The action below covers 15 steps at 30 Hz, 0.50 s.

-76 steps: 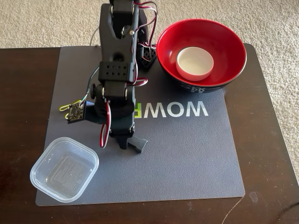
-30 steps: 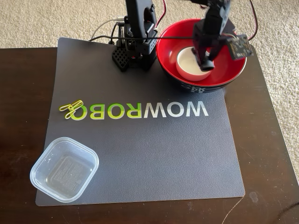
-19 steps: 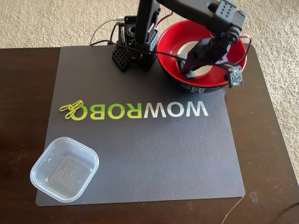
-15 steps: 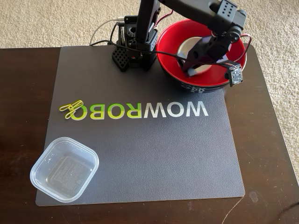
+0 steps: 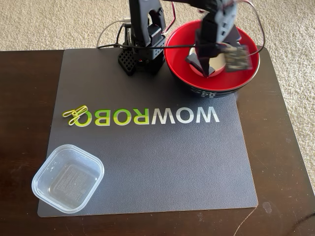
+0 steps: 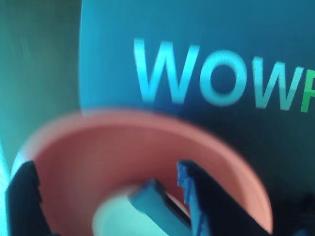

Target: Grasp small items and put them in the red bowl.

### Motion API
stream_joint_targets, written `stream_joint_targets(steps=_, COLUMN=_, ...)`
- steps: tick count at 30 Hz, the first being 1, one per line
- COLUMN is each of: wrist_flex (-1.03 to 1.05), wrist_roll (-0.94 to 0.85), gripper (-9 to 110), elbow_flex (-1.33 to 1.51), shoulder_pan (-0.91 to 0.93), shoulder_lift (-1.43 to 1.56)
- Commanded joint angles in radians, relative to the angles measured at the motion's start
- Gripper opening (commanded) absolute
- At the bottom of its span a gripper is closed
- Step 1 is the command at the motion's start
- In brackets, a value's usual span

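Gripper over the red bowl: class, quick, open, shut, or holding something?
Gripper: open above the red bowl; a dark piece lies between its fingers, not gripped.

A dark brown wooden table (image 5: pixel 290 162) fills most of the fixed view, its glossy top showing soft reflections. A large grey mat (image 5: pixel 162 162) printed with white and yellow-green lettering (image 5: pixel 147 116) covers the middle of the table, spreading out below and to the left of the end effector. Beyond the table's far edge, behind the end effector, lies beige, looped carpet (image 5: pixel 49 24). The light is even, soft and diffuse.
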Motion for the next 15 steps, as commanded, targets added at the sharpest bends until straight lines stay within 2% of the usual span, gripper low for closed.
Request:
stream_joint_targets(steps=1, wrist_flex=-0.025, wrist_roll=-0.121, gripper=38, elbow_flex=-0.163, shoulder_pan=0.428, shoulder_lift=-0.037)
stream_joint_targets(steps=4, wrist_flex=-0.097, wrist_roll=-0.181, gripper=37, elbow_flex=-0.265, shoulder_pan=0.752, shoulder_lift=-0.195)
stream_joint_targets(steps=7, wrist_flex=-0.146, wrist_roll=-0.247, gripper=35, elbow_flex=-0.393, shoulder_pan=0.982, shoulder_lift=-0.414)
stream_joint_targets(steps=10, wrist_flex=-0.141, wrist_roll=-0.321, gripper=32, elbow_flex=-0.529, shoulder_pan=1.120, shoulder_lift=-0.606)
stream_joint_targets(steps=15, wrist_flex=-0.147, wrist_roll=-0.390, gripper=32, elbow_flex=-0.580, shoulder_pan=1.213, shoulder_lift=-0.709)
